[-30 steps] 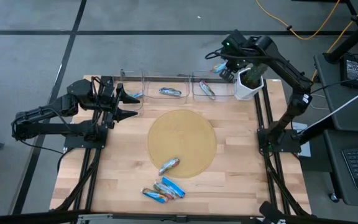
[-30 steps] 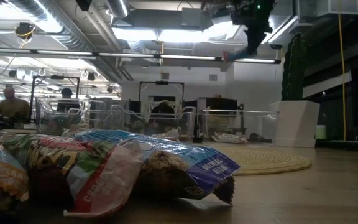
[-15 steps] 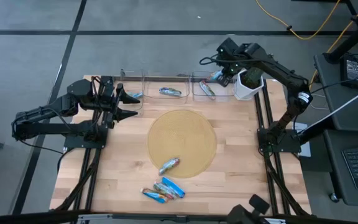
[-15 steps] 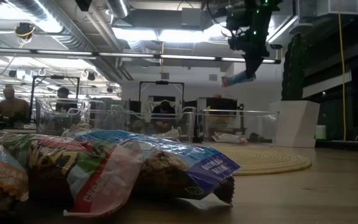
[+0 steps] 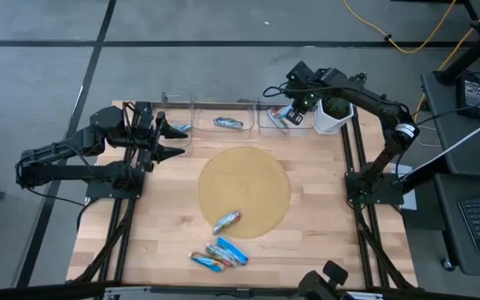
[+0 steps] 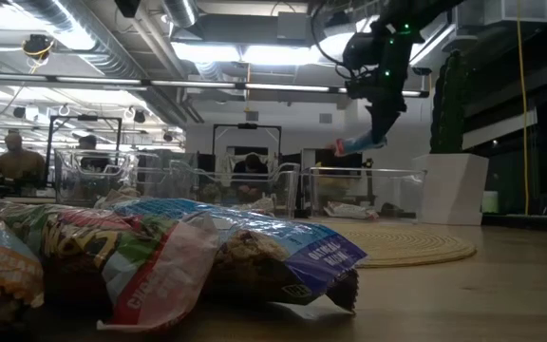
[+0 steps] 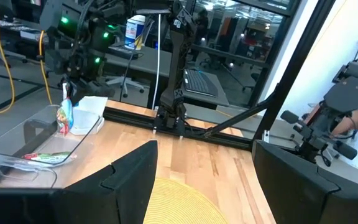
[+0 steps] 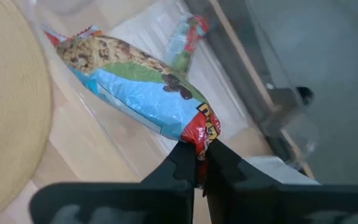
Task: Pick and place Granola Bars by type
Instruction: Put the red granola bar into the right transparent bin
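Right gripper [image 8: 199, 163] pinches a crinkly blue bar [image 8: 138, 84] by its red end, dangling lengthwise over the clear bin [image 5: 275, 118].

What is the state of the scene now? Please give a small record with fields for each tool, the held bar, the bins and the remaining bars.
right tool: shut on a granola bar, held by its wrapper end above the right clear bin
right bin contents: one bar already inside
middle bin: one bar
left tool: open, empty, waiting at the table's left side
round mat: one bar on its near edge
loose bars: small pile on the table's near edge
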Available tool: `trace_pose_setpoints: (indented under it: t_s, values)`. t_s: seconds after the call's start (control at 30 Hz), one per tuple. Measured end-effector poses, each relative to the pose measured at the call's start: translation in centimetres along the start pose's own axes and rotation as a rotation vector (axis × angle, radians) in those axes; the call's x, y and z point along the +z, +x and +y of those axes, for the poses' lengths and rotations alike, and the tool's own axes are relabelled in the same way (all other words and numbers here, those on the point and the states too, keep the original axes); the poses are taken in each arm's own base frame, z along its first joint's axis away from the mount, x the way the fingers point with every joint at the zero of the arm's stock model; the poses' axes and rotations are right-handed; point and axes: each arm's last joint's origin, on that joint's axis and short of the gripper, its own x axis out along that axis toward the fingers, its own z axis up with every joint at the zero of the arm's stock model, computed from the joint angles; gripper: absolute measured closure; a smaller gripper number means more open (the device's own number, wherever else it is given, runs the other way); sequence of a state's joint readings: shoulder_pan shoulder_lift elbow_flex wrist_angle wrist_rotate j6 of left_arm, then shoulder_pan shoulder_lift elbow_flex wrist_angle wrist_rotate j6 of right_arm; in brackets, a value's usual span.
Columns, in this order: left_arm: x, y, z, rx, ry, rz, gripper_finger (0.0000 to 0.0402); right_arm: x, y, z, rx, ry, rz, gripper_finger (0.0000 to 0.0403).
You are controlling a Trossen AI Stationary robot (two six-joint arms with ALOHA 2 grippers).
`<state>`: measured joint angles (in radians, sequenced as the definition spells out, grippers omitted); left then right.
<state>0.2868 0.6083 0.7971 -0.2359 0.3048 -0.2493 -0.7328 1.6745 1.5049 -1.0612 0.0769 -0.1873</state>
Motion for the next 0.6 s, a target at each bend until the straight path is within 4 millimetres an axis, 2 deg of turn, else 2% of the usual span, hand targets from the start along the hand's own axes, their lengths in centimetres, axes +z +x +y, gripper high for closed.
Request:
trace_pose_setpoints:
  t_s: [0.3, 0.6]
  values:
    - [0.0, 0.0, 0.1, 0.026, 0.000, -0.007, 0.0148, -0.8, 2.4, -0.7, 0.016, 0.032, -0.012, 0.0373]
    - [0.0, 0.0, 0.1, 0.037, 0.000, -0.010, 0.0148, -1.3, 3.9, -1.9, -0.007, 0.103, -0.055, 0.0385]
